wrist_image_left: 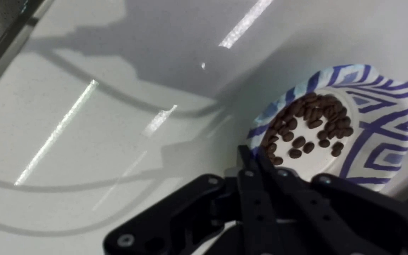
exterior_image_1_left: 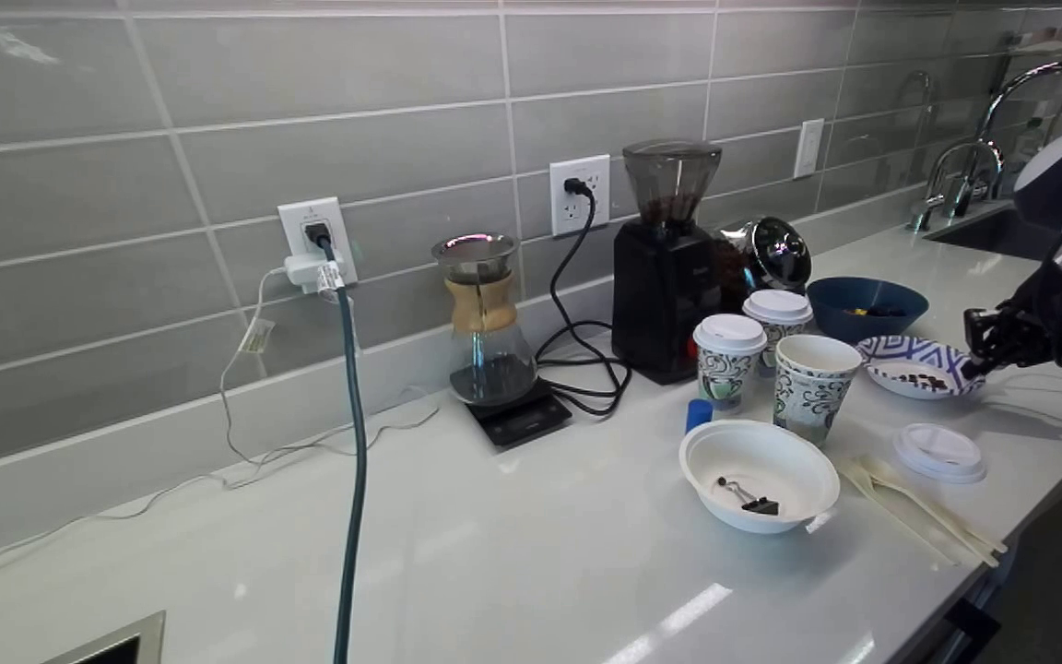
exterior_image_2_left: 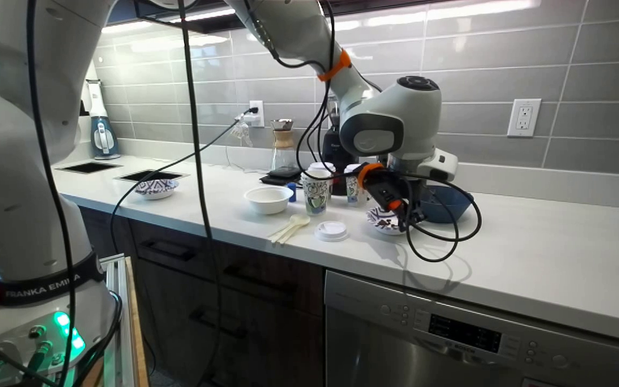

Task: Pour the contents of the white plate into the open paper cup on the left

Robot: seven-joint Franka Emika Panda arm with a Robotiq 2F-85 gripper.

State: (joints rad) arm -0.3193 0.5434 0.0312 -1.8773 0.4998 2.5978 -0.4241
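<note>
The end effector (wrist_image_left: 255,154), low in the wrist view, is clamped on the rim of the blue-patterned white plate (wrist_image_left: 375,141) at that frame's right. In an exterior view the open paper cup (exterior_image_1_left: 812,392) stands right of centre, just left of the plate. Brown beans (wrist_image_left: 316,114) lie inside the plate, most toward its upper left in the wrist view.

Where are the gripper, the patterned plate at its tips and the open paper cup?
Gripper (wrist_image_left: 254,150): wrist view, midway between fingertips.
Patterned plate (wrist_image_left: 384,156): wrist view, inner wall.
Open paper cup (exterior_image_1_left: 812,397): an exterior view, outer wall.
</note>
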